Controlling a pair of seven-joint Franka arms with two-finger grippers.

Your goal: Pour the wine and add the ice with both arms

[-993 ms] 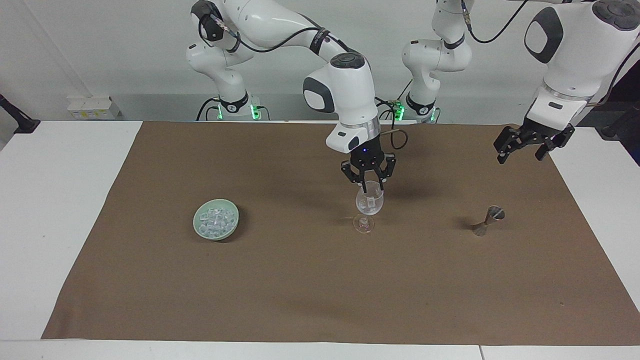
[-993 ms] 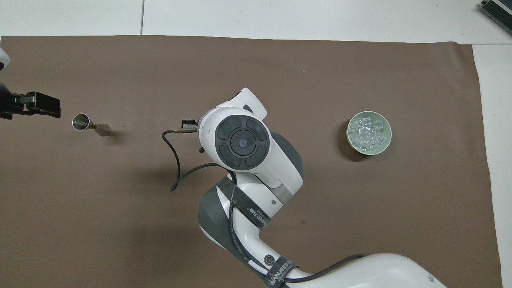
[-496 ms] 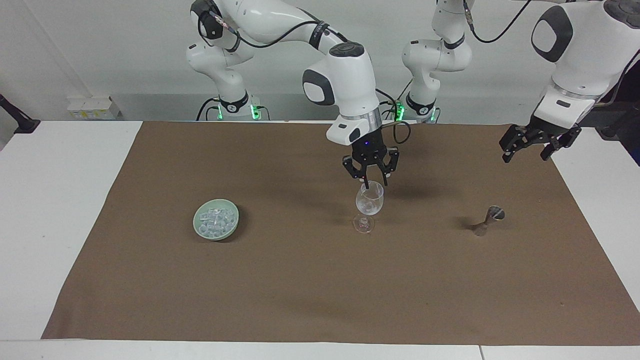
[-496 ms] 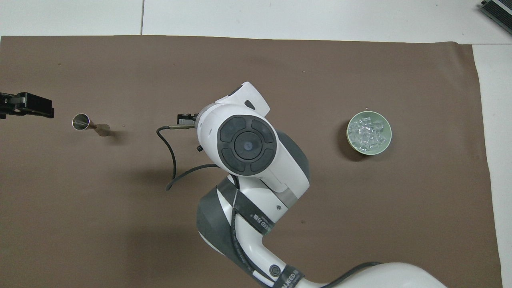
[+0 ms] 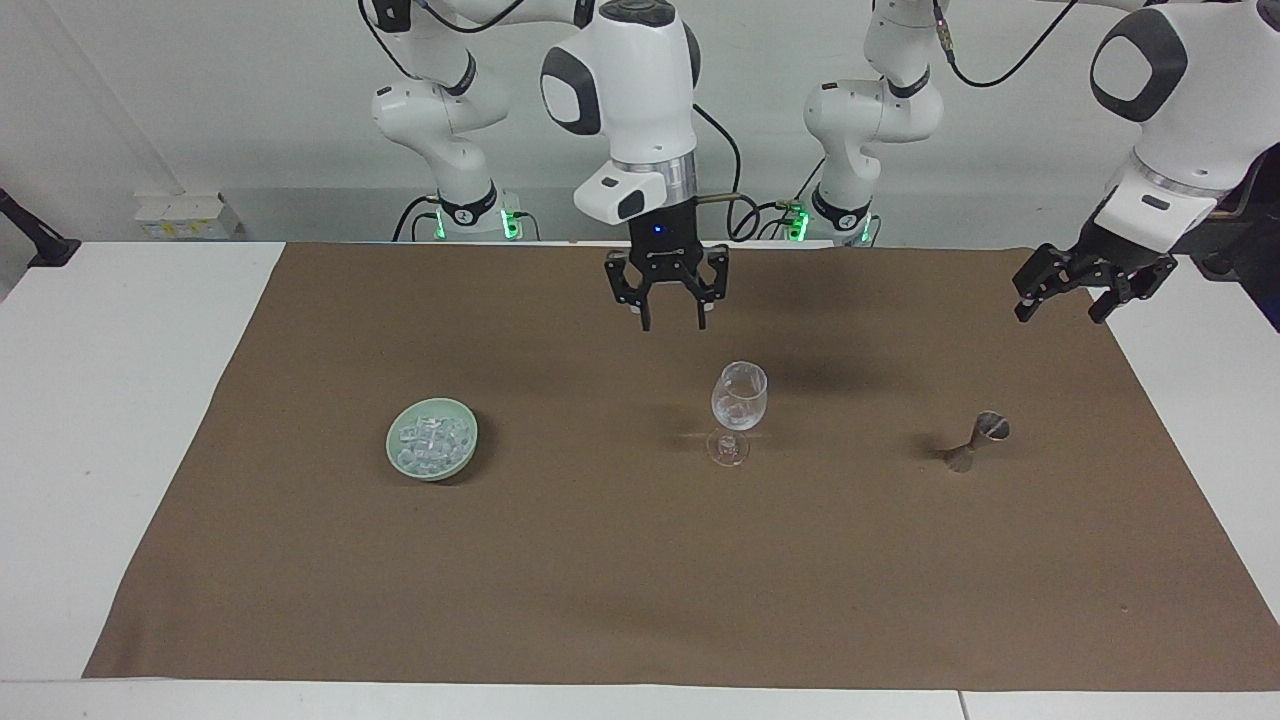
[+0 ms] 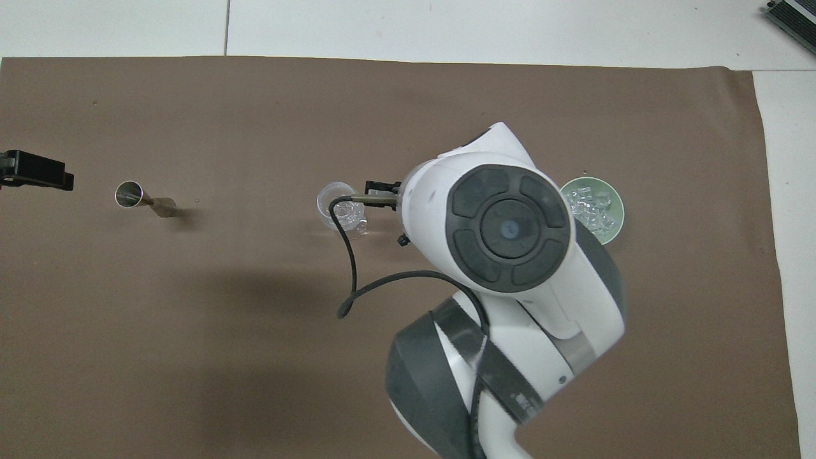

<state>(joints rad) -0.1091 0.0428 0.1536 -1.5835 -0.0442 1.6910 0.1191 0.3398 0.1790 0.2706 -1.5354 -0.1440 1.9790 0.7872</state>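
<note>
A clear stemmed wine glass (image 5: 738, 398) (image 6: 340, 205) stands upright mid-mat with a few clear pieces of ice in it. The heap of ice (image 5: 432, 438) (image 6: 591, 210) fills a pale green bowl (image 5: 404, 462) toward the right arm's end, half covered by the right arm in the overhead view. My right gripper (image 5: 672, 320) hangs open and empty over bare mat, high above table level, between glass and bowl. My left gripper (image 5: 1062, 305) waits open over the mat's edge at the left arm's end. Wine is out of view.
A small metal jigger (image 5: 978, 438) (image 6: 135, 196) stands on the brown mat (image 5: 640, 580) toward the left arm's end, apart from the glass. White table surface borders the mat on three sides.
My right gripper has lifted away from the glass's rim, opened wider, and swung toward the bowl's side. The left gripper has drifted slightly outward.
</note>
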